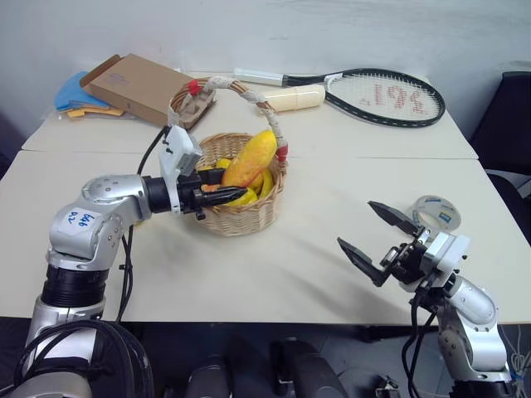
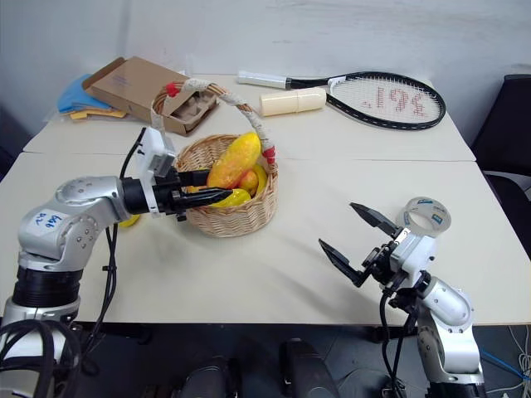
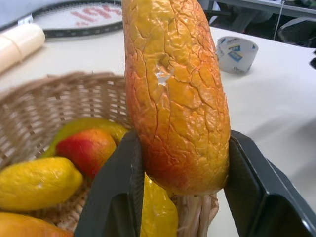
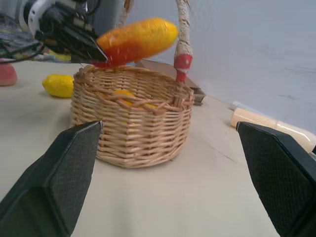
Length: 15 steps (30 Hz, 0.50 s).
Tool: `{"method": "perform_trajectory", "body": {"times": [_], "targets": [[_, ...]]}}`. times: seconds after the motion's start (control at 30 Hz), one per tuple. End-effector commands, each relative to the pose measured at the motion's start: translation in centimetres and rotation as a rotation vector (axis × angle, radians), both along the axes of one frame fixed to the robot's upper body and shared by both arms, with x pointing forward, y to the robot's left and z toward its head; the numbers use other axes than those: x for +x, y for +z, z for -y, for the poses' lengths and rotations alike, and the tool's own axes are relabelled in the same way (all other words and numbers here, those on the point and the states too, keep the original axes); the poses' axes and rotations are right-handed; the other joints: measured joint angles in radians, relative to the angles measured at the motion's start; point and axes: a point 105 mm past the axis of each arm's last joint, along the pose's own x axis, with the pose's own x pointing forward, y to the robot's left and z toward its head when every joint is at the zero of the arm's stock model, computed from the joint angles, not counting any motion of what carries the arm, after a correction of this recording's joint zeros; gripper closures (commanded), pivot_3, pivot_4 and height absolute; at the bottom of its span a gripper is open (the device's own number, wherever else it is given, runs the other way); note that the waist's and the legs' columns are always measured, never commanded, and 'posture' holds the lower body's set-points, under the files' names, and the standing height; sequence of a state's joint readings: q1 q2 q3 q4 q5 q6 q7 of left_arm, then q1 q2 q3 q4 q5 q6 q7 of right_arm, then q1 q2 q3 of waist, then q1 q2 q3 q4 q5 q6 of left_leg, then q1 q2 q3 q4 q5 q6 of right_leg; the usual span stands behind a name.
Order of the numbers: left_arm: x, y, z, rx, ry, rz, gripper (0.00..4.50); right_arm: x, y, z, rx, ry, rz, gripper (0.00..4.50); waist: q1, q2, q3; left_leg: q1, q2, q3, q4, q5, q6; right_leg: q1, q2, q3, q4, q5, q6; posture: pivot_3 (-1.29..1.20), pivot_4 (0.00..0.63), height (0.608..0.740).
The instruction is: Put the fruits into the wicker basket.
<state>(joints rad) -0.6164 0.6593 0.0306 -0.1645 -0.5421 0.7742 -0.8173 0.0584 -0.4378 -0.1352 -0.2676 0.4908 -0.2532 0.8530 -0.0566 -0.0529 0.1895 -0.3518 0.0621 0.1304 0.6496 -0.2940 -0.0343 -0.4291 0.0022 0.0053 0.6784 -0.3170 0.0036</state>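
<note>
Just above the wicker basket (image 1: 241,211), the left gripper (image 1: 217,191) clamps the mango's (image 1: 250,158) lower end; its long axis tilts up toward the table's far edge. Right gripper (image 1: 370,236) gapes wide, empty.

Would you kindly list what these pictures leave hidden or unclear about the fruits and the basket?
- Fruits deep in the wicker basket: in the eye views the mango and the basket wall cover them, so no count.
- Mango's tip: cut off by the left wrist view's edge.
- Fruit beside the lemon: cut off by the right wrist view's edge.
</note>
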Motion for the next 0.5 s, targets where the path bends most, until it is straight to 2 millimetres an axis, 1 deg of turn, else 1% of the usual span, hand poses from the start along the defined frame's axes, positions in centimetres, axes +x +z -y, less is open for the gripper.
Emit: {"method": "perform_trajectory", "body": {"times": [0.03, 0.13, 0.17, 0.2, 0.23, 0.3, 0.33, 0.37, 0.43, 0.5], "targets": [[-1.1, 1.5, -0.3, 0.003, 0.000, 0.054, 1.18, -0.4, 1.1, -0.5, 0.010, 0.001, 0.032, 0.00, 0.000, 0.000, 0.000, 0.000, 0.000, 0.000, 0.000, 0.000, 0.000, 0.000, 0.000, 0.000, 0.000, 0.000, 0.000, 0.00, 0.150, 0.740], [-1.2, 1.7, -2.4, 0.027, 0.089, 0.060, 0.28, -0.4, 1.3, -0.9, 0.012, 0.020, 0.032, 0.00, -0.002, 0.000, 0.000, 0.001, 0.000, 0.000, 0.000, 0.000, 0.000, 0.000, 0.000, 0.000, 0.000, 0.000, 0.000, 0.00, 0.150, 0.740], [-1.5, 1.7, -3.5, 0.050, 0.115, 0.088, 0.03, -0.3, 1.5, -1.1, 0.014, 0.035, 0.032, 0.00, -0.002, 0.000, 0.000, 0.001, 0.000, 0.000, -0.001, 0.000, 0.000, 0.000, 0.000, 0.000, 0.000, 0.000, 0.000, 0.00, 0.150, 0.740], [-2.1, 1.7, -4.7, 0.067, 0.141, 0.107, 0.03, 0.0, 1.6, -1.4, 0.011, 0.057, 0.033, 0.00, -0.005, 0.000, 0.000, 0.001, 0.000, -0.001, -0.001, 0.000, 0.000, 0.000, 0.001, 0.000, 0.000, 0.000, 0.000, 0.00, 0.150, 0.740], [-3.1, 1.9, -5.8, 0.081, 0.146, 0.141, 0.03, 0.3, 1.9, -1.6, 0.013, 0.077, 0.035, 0.00, -0.011, 0.001, 0.000, 0.001, 0.001, -0.001, -0.001, 0.000, -0.001, 0.000, 0.002, 0.001, 0.000, 0.000, -0.001, 0.00, 0.150, 0.740], [-4.9, 2.1, -7.6, 0.091, 0.173, 0.187, 0.03, 0.7, 2.1, -2.0, 0.013, 0.113, 0.035, 0.00, -0.022, 0.001, 0.001, 0.001, 0.000, -0.005, -0.001, -0.001, -0.002, 0.000, 0.003, 0.002, 0.000, 0.001, -0.002, 0.00, 0.150, 0.740], [-5.8, 2.2, -8.4, 0.087, 0.180, 0.219, 0.03, 0.9, 2.2, -2.2, 0.014, 0.127, 0.034, 0.00, -0.022, 0.001, 0.001, 0.001, 0.001, -0.006, -0.001, -0.001, -0.003, 0.000, 0.004, 0.001, 0.000, 0.001, -0.002, 0.00, 0.150, 0.740], [-6.7, 2.2, -9.7, 0.084, 0.214, 0.249, 0.03, 1.0, 2.2, -2.4, 0.015, 0.149, 0.032, 0.00, -0.020, 0.001, 0.001, 0.000, 0.000, -0.008, -0.001, 0.000, -0.003, 0.000, 0.004, 0.001, -0.001, 0.001, -0.002, 0.00, 0.150, 0.740], [-8.4, 1.8, -12.9, 0.106, 0.329, 0.308, 0.03, 1.2, 2.3, -3.1, 0.014, 0.202, 0.028, 0.00, -0.017, 0.002, 0.001, 0.000, 0.000, -0.009, -0.001, -0.001, -0.003, 0.000, 0.004, 0.000, -0.002, 0.000, -0.003, 0.00, 0.150, 0.740], [-10.1, 1.2, -16.3, 0.105, 0.468, 0.306, 0.03, 1.0, 2.2, -4.1, 0.000, 0.284, 0.018, 0.00, -0.022, 0.001, 0.001, 0.000, 0.000, -0.009, -0.002, -0.003, 0.001, 0.001, 0.004, -0.001, -0.003, 0.000, -0.004, 0.00, 0.150, 0.740]]}}
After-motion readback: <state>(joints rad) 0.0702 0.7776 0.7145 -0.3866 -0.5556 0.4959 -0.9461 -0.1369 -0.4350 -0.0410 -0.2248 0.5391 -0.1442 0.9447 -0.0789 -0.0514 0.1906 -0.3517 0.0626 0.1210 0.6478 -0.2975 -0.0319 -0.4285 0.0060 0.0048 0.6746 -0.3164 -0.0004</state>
